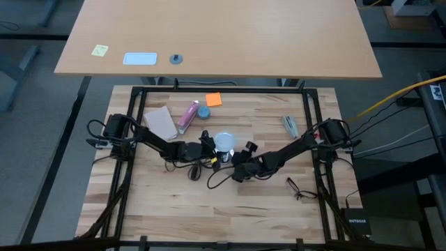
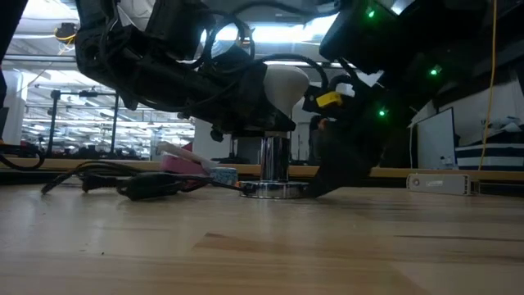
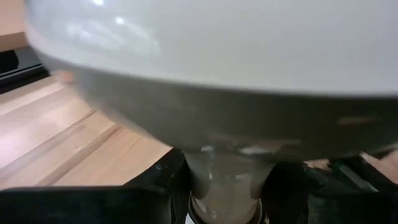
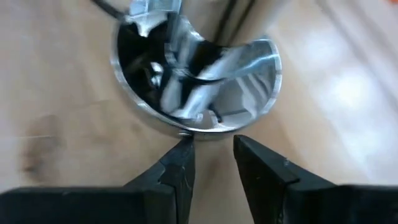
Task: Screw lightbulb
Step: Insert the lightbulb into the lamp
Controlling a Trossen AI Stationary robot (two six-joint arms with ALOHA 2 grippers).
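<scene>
Two arms met mid-table in the high view, the left gripper (image 1: 209, 145) at the lightbulb (image 1: 224, 141), the right gripper (image 1: 235, 166) just beside it. Low view: lightbulb (image 2: 284, 84) sat upright atop the lamp base (image 2: 274, 185), dark arms crowding both sides. Left wrist view: fingers (image 3: 155, 186) clamped on the lightbulb's (image 3: 211, 81) narrow neck. Right wrist view: fingertips (image 4: 180, 163) stood slightly apart, holding nothing, right at the shiny lamp base (image 4: 196, 78) rim on the table (image 4: 56, 93).
</scene>
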